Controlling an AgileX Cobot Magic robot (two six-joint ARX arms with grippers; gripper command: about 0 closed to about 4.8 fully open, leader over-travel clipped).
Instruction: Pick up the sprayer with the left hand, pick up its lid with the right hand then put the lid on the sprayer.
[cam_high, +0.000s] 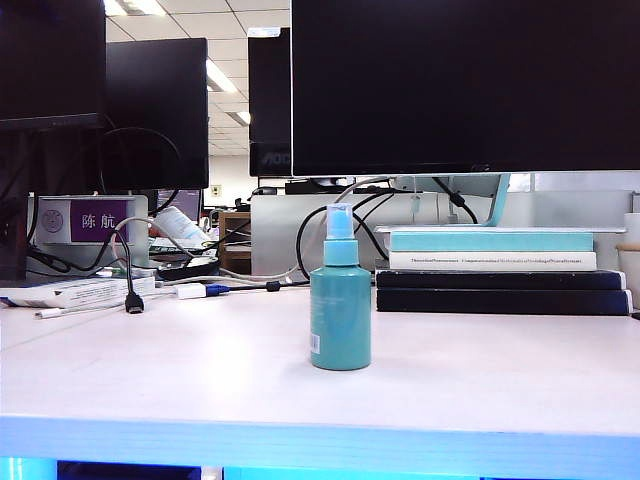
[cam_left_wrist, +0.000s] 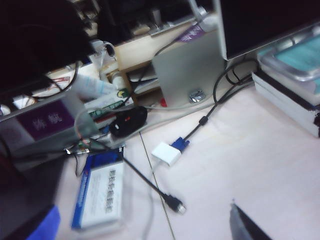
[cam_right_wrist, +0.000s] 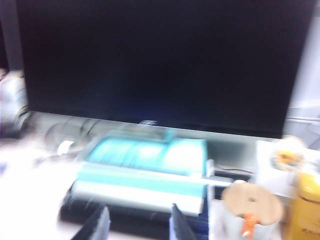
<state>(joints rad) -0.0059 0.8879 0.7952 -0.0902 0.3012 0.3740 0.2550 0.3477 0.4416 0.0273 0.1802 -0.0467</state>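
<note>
— In the middle of the table (cam_high: 500, 380), what stands there?

— The sprayer (cam_high: 340, 310), upright, its white label low on the side. The lid (cam_high: 339, 221) sits on its nozzle, clear and hard to make out against the bright background. Nothing touches the bottle; neither arm shows in the exterior view.

— And behind it?

— A stack of books (cam_high: 500, 270) to the right, teal on top, dark ones beneath, under a big black monitor (cam_high: 460, 85). To the left lie cables (cam_high: 131, 290) and a white adapter with a blue plug (cam_high: 200, 291), well apart from the bottle.

— Where is the left gripper?

— Its wrist view looks down on the table's far left: the adapter (cam_left_wrist: 167, 152), a black cable end (cam_left_wrist: 175, 203), a blue-edged booklet (cam_left_wrist: 100, 192). Two fingertips poke in at the picture's edge, above bare table, holding nothing. With both fingers visible and that far apart, the jaws read as spread wide.

— And the right gripper (cam_right_wrist: 135, 222)?

— Its view is blurred. It faces the monitor (cam_right_wrist: 165, 60) and the books (cam_right_wrist: 145, 175), with a cup under a wooden lid (cam_right_wrist: 251, 204) and a yellow container (cam_right_wrist: 305, 210) beside them. Two dark fingertips (cam_right_wrist: 97, 225) show with a gap between them, nothing pinched; the sprayer is not in this view.
</note>
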